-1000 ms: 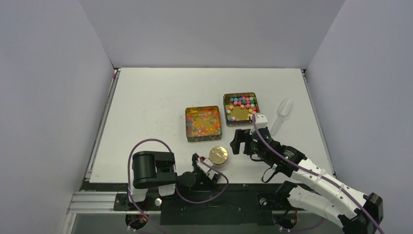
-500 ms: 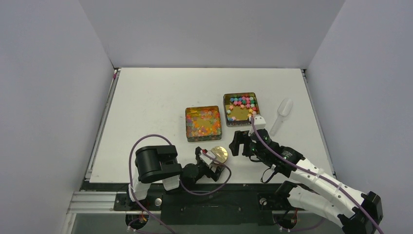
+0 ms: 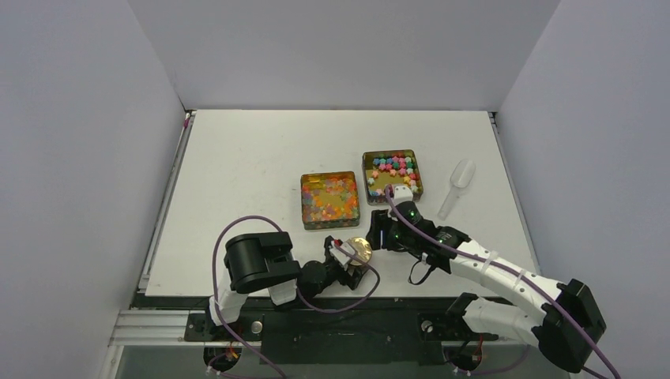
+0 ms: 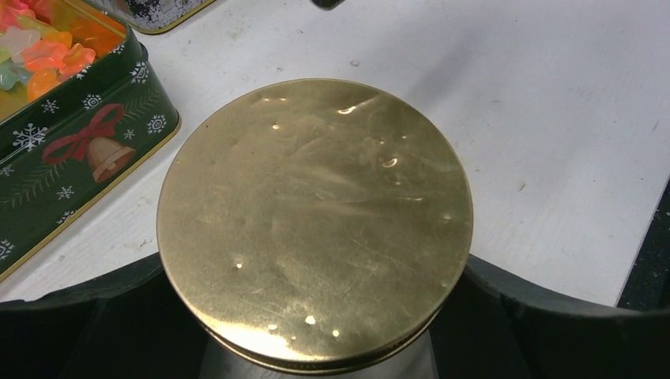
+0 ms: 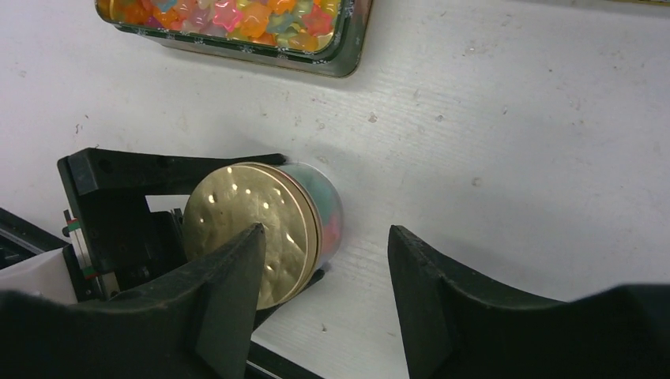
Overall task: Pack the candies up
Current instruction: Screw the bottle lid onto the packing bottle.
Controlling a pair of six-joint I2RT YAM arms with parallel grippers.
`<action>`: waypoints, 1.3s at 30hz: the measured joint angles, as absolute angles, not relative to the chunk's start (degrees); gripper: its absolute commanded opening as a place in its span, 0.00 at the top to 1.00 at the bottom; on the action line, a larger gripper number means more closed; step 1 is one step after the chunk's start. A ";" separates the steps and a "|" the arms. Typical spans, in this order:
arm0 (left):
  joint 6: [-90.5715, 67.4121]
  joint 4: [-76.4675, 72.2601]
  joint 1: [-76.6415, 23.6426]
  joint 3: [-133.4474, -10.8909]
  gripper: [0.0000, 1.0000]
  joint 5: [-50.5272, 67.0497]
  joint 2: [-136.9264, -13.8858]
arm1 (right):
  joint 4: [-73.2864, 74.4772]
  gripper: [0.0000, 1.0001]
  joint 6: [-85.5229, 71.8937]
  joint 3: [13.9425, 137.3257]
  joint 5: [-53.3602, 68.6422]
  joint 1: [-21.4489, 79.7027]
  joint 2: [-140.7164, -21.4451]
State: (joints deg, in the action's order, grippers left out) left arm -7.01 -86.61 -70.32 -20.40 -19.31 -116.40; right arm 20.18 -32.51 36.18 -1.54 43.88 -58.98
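Observation:
A small clear jar [image 5: 325, 207] with a flat gold lid [image 3: 357, 249] stands near the table's front edge, with green and pink candies showing through its wall. My left gripper [image 3: 351, 260] is shut on the jar below the lid; the lid [image 4: 314, 221] fills the left wrist view. My right gripper [image 3: 378, 235] is open just right of the jar, its fingers [image 5: 229, 284] beside and above the lid. Glossy translucent candies [image 3: 328, 197] lie in the left green tin [image 3: 305, 207]. Opaque coloured candies [image 3: 393, 165] lie in the right tin [image 3: 366, 175].
A clear plastic scoop [image 3: 458, 184] lies right of the right tin. The left tin's decorated wall [image 4: 79, 150] stands close to the left of the jar. The table's front edge runs just in front of the jar [image 4: 640, 260].
My right gripper has moved slightly left and down, staying beside the jar. The left arm has shifted slightly forward; the jar has stayed about where it was.

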 measured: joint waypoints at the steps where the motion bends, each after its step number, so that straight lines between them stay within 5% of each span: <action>1: -6.79 -86.67 -70.32 -20.43 0.33 -19.11 -116.44 | 19.66 0.49 -32.16 36.47 -0.89 43.72 -59.86; 13: -6.31 -87.20 -69.91 -20.23 0.65 -17.28 -116.79 | 15.35 0.65 -29.56 38.26 4.58 42.37 -67.70; 39: -6.44 -87.33 -69.76 -20.21 0.68 -16.73 -116.97 | 10.63 0.78 -27.81 37.10 8.80 42.30 -71.02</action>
